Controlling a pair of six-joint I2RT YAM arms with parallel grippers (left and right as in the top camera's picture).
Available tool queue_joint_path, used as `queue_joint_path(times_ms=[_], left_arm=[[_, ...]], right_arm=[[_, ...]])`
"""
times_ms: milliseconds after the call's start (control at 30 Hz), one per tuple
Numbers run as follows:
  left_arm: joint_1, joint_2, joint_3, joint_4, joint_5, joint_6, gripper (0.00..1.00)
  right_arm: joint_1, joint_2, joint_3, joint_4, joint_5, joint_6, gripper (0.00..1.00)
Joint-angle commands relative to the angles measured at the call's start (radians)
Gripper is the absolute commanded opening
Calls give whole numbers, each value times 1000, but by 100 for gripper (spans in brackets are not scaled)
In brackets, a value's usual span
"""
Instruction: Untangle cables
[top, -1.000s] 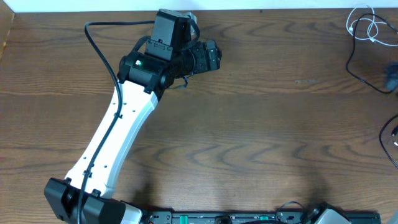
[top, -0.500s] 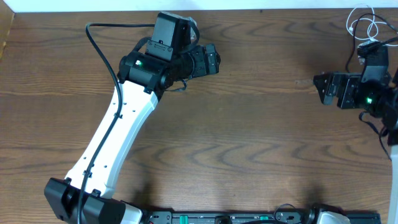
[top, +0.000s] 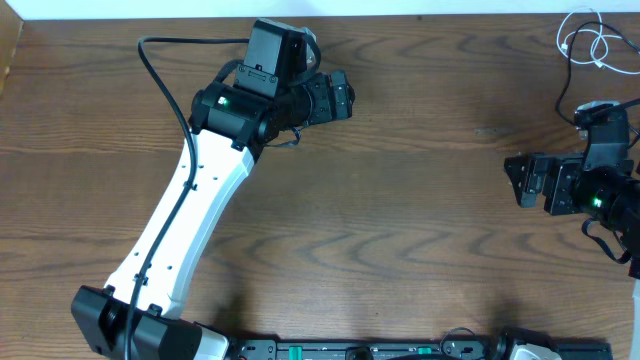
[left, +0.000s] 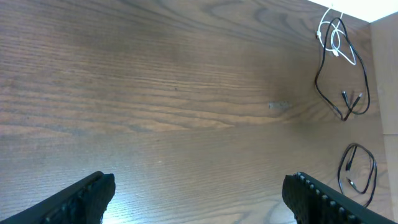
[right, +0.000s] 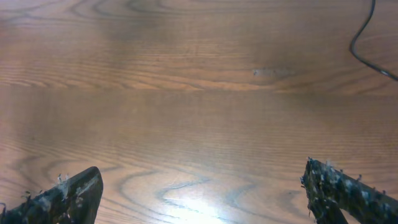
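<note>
- Right gripper, jaws spread and empty, points left, away from the cables.
- Left gripper, also spread and empty, sits well apart.
- White cable and black cable lie far right, behind the nearer right gripper.

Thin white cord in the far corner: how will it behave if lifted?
The thin white cord lies in loose loops, so it is probably floppy and light, draping from a pinch. It crosses a thin black cord, so lifting likely drags that along.

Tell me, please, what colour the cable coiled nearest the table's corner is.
White cable; best in the left wrist view.
</note>
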Motion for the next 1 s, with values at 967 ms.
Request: queue_joint_path(times_ms=[967], left_arm=[[-2, -21, 7, -3, -14, 21, 92]], right_arm=[[256, -856, -1074, 1154, 392, -44, 99]])
